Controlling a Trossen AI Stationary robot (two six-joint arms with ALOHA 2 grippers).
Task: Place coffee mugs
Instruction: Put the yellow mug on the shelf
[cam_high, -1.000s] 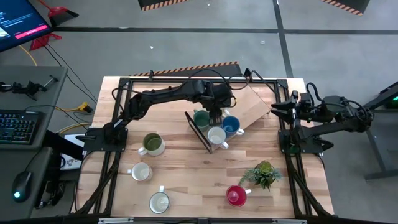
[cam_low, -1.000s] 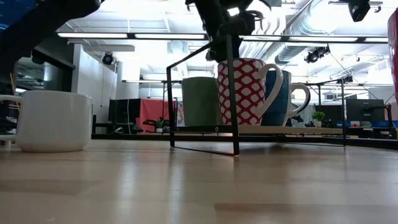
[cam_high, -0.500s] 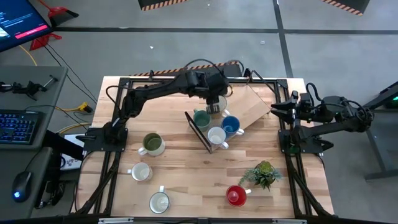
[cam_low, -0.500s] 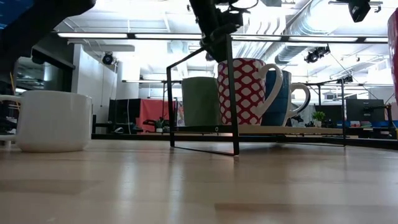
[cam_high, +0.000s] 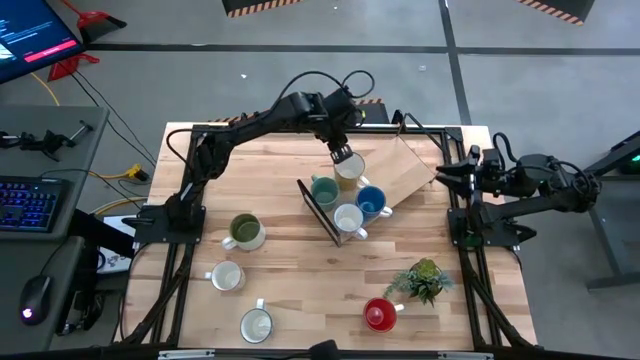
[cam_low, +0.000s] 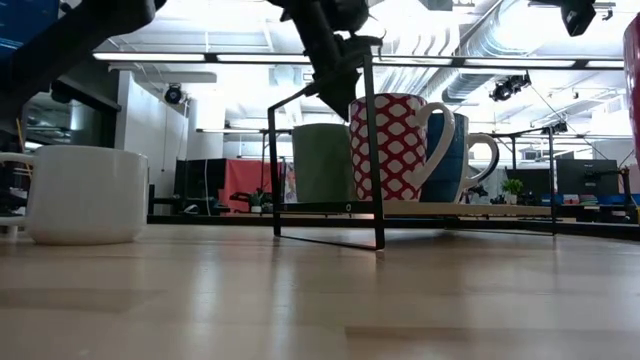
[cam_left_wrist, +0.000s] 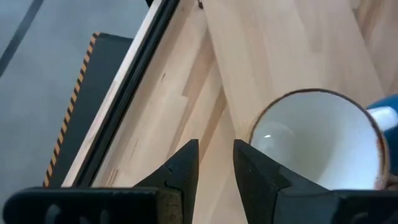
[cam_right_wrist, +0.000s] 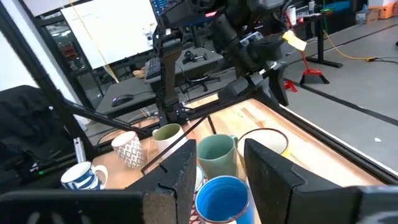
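Though near cream mug (cam_high: 349, 168), left hand (cam_high: 340, 153) empty

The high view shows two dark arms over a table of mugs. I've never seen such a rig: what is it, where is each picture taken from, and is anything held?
It is a robot with two arms, each ending in a two-finger gripper. One camera looks straight down, one sits at table height, and one rides on each wrist. On the table, a rack holds a teal mug, a blue mug and a patterned mug, with a cream mug next to them. An olive mug, two white mugs and a red mug stand loose, near a plant. The left gripper hovers by the cream mug, open and empty. The right gripper waits at the table's edge, also open.
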